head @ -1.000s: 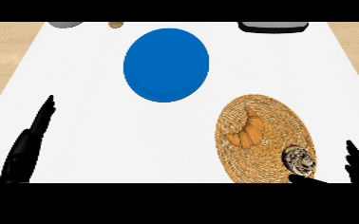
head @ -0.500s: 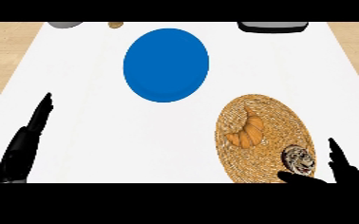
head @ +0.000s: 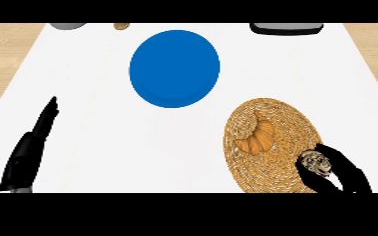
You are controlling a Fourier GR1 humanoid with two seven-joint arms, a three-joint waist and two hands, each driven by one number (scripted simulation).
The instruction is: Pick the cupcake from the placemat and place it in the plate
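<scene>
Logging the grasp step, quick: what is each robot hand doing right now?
Left robot hand: open, fingers straight, holding nothing, at the view's left edge.
Right robot hand: curled round the cupcake on the placemat.

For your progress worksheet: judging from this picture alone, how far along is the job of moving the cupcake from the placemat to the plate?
Done: the right hand has reached the cupcake and curls around it. In hand: the grasp itself, with the cupcake low over the woven placemat's right edge, beside a croissant. Left: lifting, carrying it across and setting it on the blue plate, which holds nothing. The left hand rests open at the left edge.
</scene>
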